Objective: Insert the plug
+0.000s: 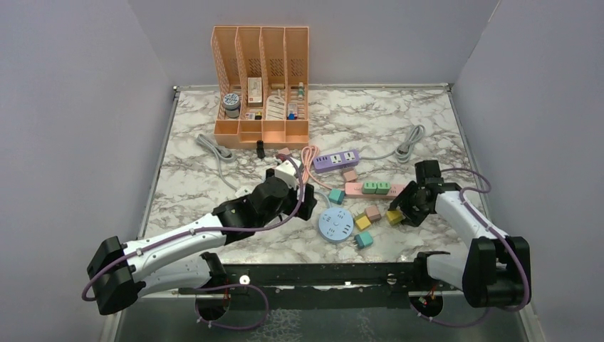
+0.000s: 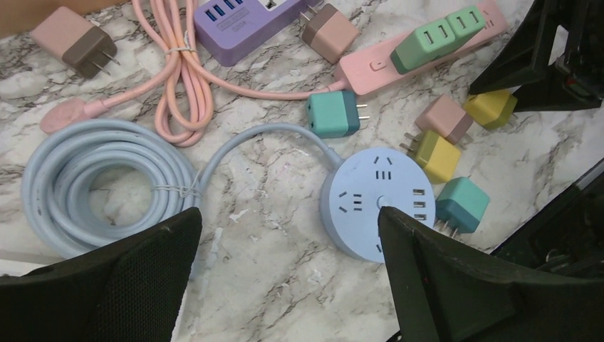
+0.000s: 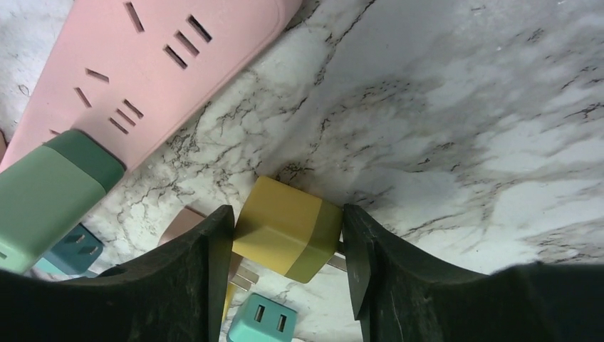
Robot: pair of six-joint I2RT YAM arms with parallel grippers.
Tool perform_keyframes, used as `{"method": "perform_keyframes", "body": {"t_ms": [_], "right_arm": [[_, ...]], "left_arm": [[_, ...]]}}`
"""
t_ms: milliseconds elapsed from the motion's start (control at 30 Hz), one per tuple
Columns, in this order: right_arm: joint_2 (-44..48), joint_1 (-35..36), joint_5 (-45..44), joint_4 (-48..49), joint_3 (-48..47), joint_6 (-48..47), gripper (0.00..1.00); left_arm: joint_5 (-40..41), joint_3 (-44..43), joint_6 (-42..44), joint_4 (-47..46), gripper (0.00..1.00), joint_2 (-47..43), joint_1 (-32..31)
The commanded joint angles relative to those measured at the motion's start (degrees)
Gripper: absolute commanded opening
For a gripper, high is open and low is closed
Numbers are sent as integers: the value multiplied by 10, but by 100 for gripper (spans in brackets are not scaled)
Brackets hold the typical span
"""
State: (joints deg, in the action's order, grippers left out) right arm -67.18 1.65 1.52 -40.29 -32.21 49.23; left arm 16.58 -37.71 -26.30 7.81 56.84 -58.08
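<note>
While the marble desk carries a scatter of strips, cables and loose adapters, the work at this moment sits at its right side. The left arm reaches low and long toward the middle. Its left pincer is spread wide with nothing between the fingers, and hangs to the left of the round blue socket. The right arm is folded at the elbow, with its wrist pitched down toward the desk just beside the pink power strip.

Two green plugs already sit in that strip, and free slots show further along its face. The right pincer is clamped on the yellow plug, a finger pressed to each flank as far as the wrist view shows. The plug is low, on or barely off the marble, just short of the strip.

The step in hand looks like the pickup. The next move probably calls for lifting the plug, turning its prongs toward a free slot pair, and pressing straight in without skewing.
</note>
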Motion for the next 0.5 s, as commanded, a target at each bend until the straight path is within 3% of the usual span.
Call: {"method": "perform_keyframes", "body": {"t_ms": [0, 100, 267, 467], "right_arm": [[29, 5, 8, -39, -21, -14, 46], [69, 5, 51, -47, -24, -28, 42], [129, 5, 196, -25, -9, -94, 40], [191, 5, 348, 23, 15, -121, 40]], "left_arm": [[-29, -30, -49, -23, 99, 30, 15], [-79, -48, -66, -15, 99, 66, 32], [-181, -99, -76, 15, 98, 127, 45], [-293, -84, -115, -60, 88, 152, 45]]}}
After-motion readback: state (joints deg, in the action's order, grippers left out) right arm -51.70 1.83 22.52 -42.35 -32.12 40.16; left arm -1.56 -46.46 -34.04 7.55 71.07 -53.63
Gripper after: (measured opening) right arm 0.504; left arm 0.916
